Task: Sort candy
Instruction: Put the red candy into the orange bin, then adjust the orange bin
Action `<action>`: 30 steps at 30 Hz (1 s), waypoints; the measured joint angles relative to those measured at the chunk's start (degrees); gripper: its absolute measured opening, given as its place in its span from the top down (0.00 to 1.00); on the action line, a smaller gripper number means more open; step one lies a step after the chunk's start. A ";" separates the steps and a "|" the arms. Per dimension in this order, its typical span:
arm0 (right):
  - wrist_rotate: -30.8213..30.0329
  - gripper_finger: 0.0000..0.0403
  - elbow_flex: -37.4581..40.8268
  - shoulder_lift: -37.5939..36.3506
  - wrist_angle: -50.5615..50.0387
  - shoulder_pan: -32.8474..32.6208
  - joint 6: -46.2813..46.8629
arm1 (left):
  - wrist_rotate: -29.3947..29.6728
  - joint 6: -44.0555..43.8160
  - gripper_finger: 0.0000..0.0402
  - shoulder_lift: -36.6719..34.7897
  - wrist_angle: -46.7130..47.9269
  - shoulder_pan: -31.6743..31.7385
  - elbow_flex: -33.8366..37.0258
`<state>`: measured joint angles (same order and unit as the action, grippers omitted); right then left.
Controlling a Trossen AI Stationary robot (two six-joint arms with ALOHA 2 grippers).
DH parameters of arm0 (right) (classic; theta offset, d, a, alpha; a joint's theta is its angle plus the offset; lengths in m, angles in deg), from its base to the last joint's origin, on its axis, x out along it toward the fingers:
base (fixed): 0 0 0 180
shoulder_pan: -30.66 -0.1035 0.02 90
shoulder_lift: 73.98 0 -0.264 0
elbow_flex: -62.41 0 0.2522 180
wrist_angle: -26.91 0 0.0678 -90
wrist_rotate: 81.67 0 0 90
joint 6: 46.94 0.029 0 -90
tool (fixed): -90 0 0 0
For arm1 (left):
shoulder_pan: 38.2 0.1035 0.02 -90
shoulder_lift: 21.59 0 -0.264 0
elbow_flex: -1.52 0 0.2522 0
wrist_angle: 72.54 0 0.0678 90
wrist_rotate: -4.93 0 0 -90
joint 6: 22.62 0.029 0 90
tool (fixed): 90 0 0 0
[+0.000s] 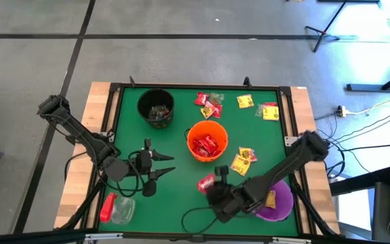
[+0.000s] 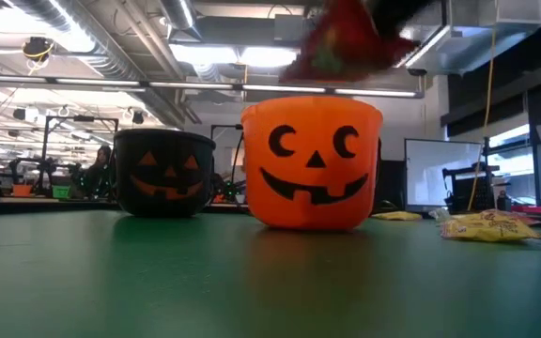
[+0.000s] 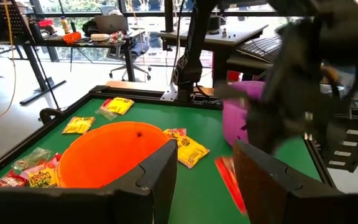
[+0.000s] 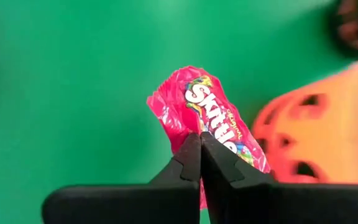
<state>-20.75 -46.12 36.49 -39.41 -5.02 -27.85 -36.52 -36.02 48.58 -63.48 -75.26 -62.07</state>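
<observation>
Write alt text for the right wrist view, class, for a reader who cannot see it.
The right claw is shut on a red Skittles packet, pinching its lower edge above the green table. A blurred orange pumpkin bucket stands just beyond the packet.

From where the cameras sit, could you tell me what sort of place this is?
Probably a robotics lab or workshop: exposed ceiling ducts, desks with wheeled office chairs, and a tripod stand on bare concrete flooring.
</observation>
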 joint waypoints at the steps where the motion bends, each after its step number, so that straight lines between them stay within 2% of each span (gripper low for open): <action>1: -1.01 1.00 0.00 -1.54 -0.55 0.29 0.02 | 0.00 0.01 0.63 0.00 0.08 0.00 0.00; 7: -9.27 1.00 -0.17 -9.72 -3.78 4.03 0.20 | 0.00 -0.01 0.63 0.00 0.21 0.00 0.00; 10: -10.48 1.00 -0.17 -10.80 -5.54 8.56 0.43 | 0.01 -0.09 0.63 0.00 0.21 0.00 0.00; 12: -9.01 1.00 0.00 -10.66 -5.89 12.24 0.18 | 0.00 -0.21 0.63 0.00 0.21 0.00 0.00; 17: -0.67 0.98 5.27 -9.92 -2.86 21.09 -1.66 | -0.08 -1.41 0.63 0.00 0.43 0.00 0.00; 21: 5.72 0.87 8.42 -9.92 0.04 24.29 -2.96 | -0.23 -2.53 0.63 0.76 1.62 0.00 0.00; 26: 6.45 0.67 8.78 -9.96 0.59 23.98 -3.28 | 0.42 -2.57 0.63 4.02 1.79 0.00 0.02; 30: 9.60 0.55 8.79 -10.40 1.23 21.92 -3.55 | 0.44 -2.60 0.63 6.93 1.78 0.00 0.04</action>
<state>-11.15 -37.33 26.09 -38.18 16.91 -31.40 -36.08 -38.62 55.52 -61.70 -75.26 -62.02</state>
